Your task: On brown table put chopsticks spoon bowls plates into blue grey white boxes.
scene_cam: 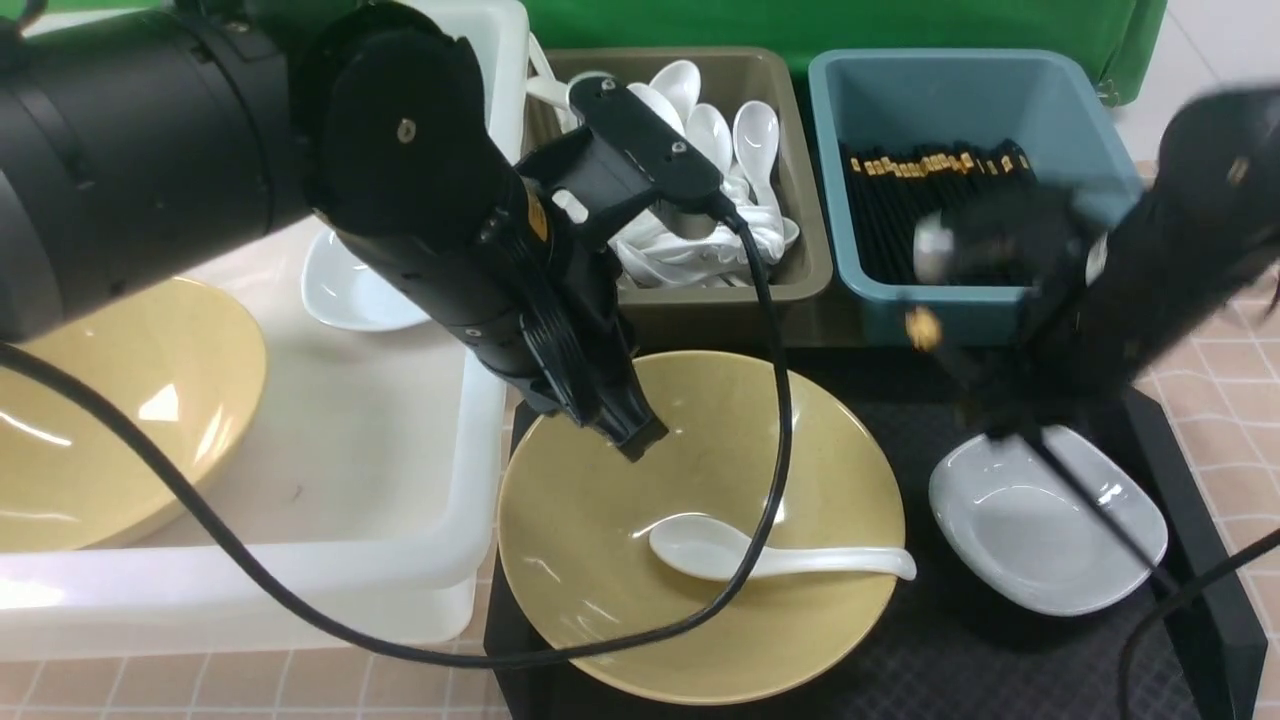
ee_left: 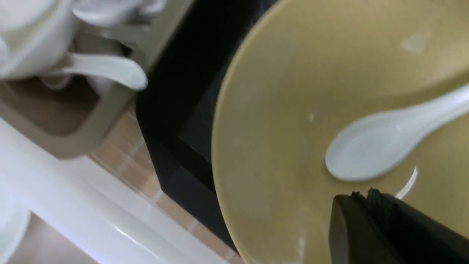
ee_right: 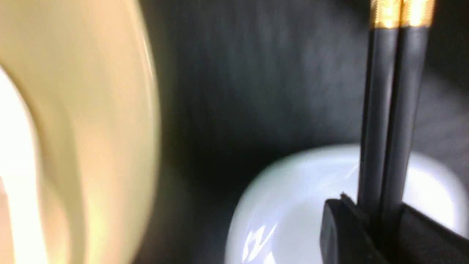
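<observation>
A white spoon [scene_cam: 720, 550] lies in a yellow bowl [scene_cam: 600, 560] on the black tray. My left gripper [scene_cam: 640, 440] is shut and empty, well above the bowl's inside near the spoon's scoop [ee_left: 366, 150]; its tips [ee_left: 361, 194] show closed over the bowl [ee_left: 278, 110]. My right gripper [scene_cam: 1010, 415], blurred, is shut on a pair of black gold-ended chopsticks [ee_right: 388, 110] held above a small white plate [scene_cam: 1050, 520]. The plate also shows in the right wrist view [ee_right: 293, 205].
The white tub [scene_cam: 380, 500] at left holds another yellow bowl [scene_cam: 110, 410] and a white plate [scene_cam: 355, 285]. The grey bin [scene_cam: 810, 270] holds several spoons. The blue bin [scene_cam: 960, 90] holds several chopsticks. The black tray [scene_cam: 950, 650] sits on the checked table [scene_cam: 1230, 400].
</observation>
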Robot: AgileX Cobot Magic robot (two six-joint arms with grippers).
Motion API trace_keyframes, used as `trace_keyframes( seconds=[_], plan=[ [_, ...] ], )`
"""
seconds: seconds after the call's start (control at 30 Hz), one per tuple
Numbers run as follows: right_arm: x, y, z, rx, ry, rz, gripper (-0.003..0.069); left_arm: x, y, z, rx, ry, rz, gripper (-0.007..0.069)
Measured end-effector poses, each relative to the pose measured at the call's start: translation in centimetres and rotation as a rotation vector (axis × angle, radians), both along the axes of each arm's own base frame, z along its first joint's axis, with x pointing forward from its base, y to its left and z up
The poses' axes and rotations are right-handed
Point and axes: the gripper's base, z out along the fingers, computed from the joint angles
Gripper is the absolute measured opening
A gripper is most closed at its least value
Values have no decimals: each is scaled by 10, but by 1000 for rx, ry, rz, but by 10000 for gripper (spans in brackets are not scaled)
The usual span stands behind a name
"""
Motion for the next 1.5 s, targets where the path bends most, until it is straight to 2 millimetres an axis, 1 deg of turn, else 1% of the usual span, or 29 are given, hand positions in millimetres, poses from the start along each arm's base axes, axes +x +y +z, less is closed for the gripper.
trace_keyframes(
  seconds=[0.03, 0.07, 0.1, 0.13, 0.2, 0.23, 0.27, 0.33, 0.43, 0.47, 0.5, 0.53, 0.57, 0.6, 0.63, 0.67, 0.73, 0.83, 0.93, 1.0, 1.03, 1.07, 1.1, 1.23, 1.27, 1.3, 1.37, 1.4, 1.5],
  plan=[
    [4, 1, 11, 10, -49, 0, 160, 3, -1, 1, -10, -24, 5, 2],
    [14, 2, 30, 23, -143, 0, 160, 8, -4, 3, -33, -63, 15, 2],
    [15, 2, 32, 26, -158, -1, 160, 10, -4, 4, -36, -79, 19, 2],
    [26, 3, 49, 48, -256, -8, 160, 16, -7, 8, -54, -129, 26, 2],
    [43, 3, 68, 84, -390, -29, 160, 29, -12, 19, -76, -213, 47, 2],
    [53, 2, 75, 105, -454, -50, 160, 33, -14, 27, -92, -249, 57, 2],
    [55, 2, 76, 112, -465, -59, 160, 35, -15, 28, -92, -259, 60, 2],
    [83, -3, 81, 185, -588, -148, 160, 46, -20, 53, -148, -352, 88, 2],
    [107, -7, 73, 238, -633, -222, 160, 50, -23, 66, -179, -404, 93, 2],
    [124, -10, 58, 255, -624, -265, 160, 52, -24, 72, -205, -431, 95, 2],
    [126, -11, 57, 256, -627, -270, 160, 52, -24, 72, -207, -434, 95, 2],
    [140, -14, 42, 252, -609, -288, 174, 52, -24, 74, -214, -439, 96, 2],
    [144, -16, 36, 251, -600, -299, 185, 52, -24, 74, -215, -440, 96, 2],
    [150, -18, 26, 241, -578, -305, 213, 52, -24, 73, -213, -436, 96, 2],
    [152, -19, 24, 238, -572, -309, 228, 52, -24, 73, -211, -434, 97, 2],
    [158, -23, 12, 221, -524, -320, 317, 51, -24, 72, -207, -422, 100, 2],
    [158, -25, 11, 206, -480, -324, 407, 51, -23, 71, -199, -406, 104, 2],
    [149, -25, 22, 174, -383, -312, 547, 46, -19, 71, -188, -391, 108, 2],
    [134, -22, 43, 114, -306, -232, 608, 32, -9, 72, -185, -379, 113, 2],
    [117, -17, 63, 41, -249, -105, 615, 14, 5, 71, -180, -363, 122, 2],
    [113, -16, 67, 28, -239, -80, 613, 13, 6, 71, -179, -359, 124, 2],
    [98, -9, 79, -21, -190, 31, 604, -3, 18, 67, -165, -333, 136, 2],
    [90, -5, 84, -34, -172, 75, 598, -11, 25, 65, -155, -317, 142, 2],
    [48, 18, 111, -30, -164, 231, 533, -52, 54, 47, -125, -205, 189, 2],
    [38, 25, 112, -20, -159, 262, 522, -59, 59, 41, -120, -176, 200, 2],
    [37, 25, 114, -19, -165, 264, 519, -62, 61, 42, -125, -170, 204, 2],
    [7, 47, 112, -6, -134, 373, 490, -82, 72, 33, -140, -118, 218, 2],
    [0, 52, 109, -9, -120, 403, 484, -87, 76, 30, -150, -104, 222, 2],
    [-26, 80, 85, -42, -49, 581, 475, -98, 82, 25, -182, -93, 227, 2]
  ],
)
